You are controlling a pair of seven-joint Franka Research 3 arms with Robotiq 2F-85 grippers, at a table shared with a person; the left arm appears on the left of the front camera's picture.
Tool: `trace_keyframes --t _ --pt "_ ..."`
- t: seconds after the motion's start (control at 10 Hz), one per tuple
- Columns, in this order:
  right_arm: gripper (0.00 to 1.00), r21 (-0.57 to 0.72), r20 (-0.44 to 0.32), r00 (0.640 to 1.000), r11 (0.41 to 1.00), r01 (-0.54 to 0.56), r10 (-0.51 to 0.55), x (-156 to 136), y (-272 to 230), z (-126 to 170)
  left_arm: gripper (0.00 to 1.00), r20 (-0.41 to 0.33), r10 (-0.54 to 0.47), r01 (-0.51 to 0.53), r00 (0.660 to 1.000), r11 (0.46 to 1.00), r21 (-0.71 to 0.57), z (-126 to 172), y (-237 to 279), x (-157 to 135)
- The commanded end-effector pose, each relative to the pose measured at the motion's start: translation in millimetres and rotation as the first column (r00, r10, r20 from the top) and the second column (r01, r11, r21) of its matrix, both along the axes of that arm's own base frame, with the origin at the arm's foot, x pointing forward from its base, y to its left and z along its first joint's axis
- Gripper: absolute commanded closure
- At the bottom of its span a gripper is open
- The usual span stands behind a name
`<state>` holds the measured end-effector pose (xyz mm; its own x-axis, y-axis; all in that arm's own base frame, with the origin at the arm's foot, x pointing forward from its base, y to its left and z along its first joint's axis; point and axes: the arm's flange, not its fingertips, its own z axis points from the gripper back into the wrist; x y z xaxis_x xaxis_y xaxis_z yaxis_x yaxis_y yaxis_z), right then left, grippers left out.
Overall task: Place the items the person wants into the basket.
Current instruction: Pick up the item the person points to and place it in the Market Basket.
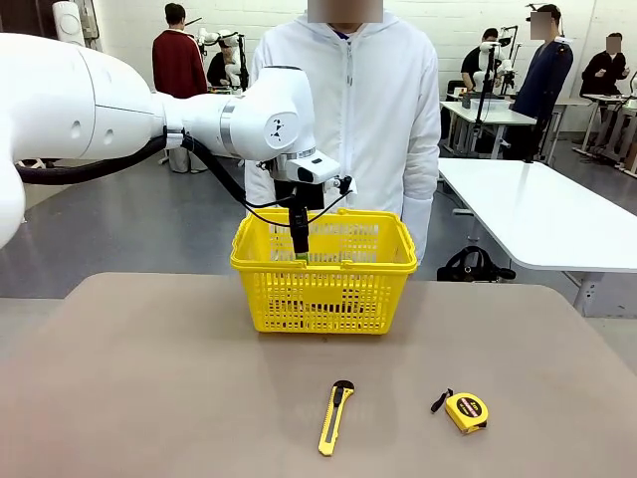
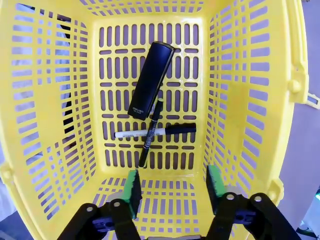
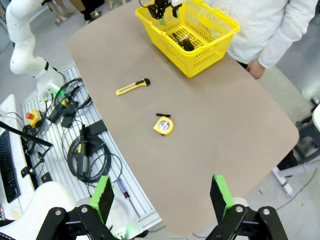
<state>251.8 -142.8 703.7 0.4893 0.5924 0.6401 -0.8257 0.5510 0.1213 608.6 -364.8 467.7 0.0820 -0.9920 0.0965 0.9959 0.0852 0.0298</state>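
Note:
The yellow basket (image 1: 323, 289) stands at the table's far middle, in front of the person in a white jacket (image 1: 373, 110). My left gripper (image 1: 300, 254) hangs inside its rim. The left wrist view looks down into the basket (image 2: 50, 100). On the floor lie a white marker with a black cap (image 2: 135, 133), a thin black pen (image 2: 148, 145) crossing it, and a black oblong case (image 2: 151, 80). My left gripper (image 2: 173, 187) is open above them, holding nothing. High above the table's near side, my right gripper (image 3: 162, 197) is open and holds nothing.
A yellow-and-black utility knife (image 1: 335, 416) and a yellow tape measure (image 1: 465, 410) lie near the table's front edge. In the right wrist view, the basket (image 3: 210, 55), knife (image 3: 132, 87) and tape measure (image 3: 163, 125) are far below. The person's hand (image 3: 256, 69) hangs by the table edge.

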Motion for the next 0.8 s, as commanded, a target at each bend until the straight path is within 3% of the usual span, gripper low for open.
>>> trace_keyframes --t 0.0,0.4,0.5,0.7 --pt "0.0 0.035 0.009 1.0 0.999 -0.022 0.022 2 0 2 0.0 0.008 -0.026 0.026 1.0 0.999 0.023 4 -3 4" --pt "0.0 0.035 0.009 1.0 0.999 -0.022 0.022 2 0 2 0.0 0.03 -0.013 0.012 0.999 1.0 0.016 12 -1 0" --pt "0.0 0.035 0.009 1.0 0.999 -0.022 0.022 2 0 2 0.0 0.024 0.003 -0.003 1.0 1.0 -0.01 32 10 -9" --pt "0.0 0.035 0.009 1.0 0.999 -0.022 0.022 2 0 2 0.0 0.009 0.102 -0.102 0.995 0.995 -0.024 89 62 -64"
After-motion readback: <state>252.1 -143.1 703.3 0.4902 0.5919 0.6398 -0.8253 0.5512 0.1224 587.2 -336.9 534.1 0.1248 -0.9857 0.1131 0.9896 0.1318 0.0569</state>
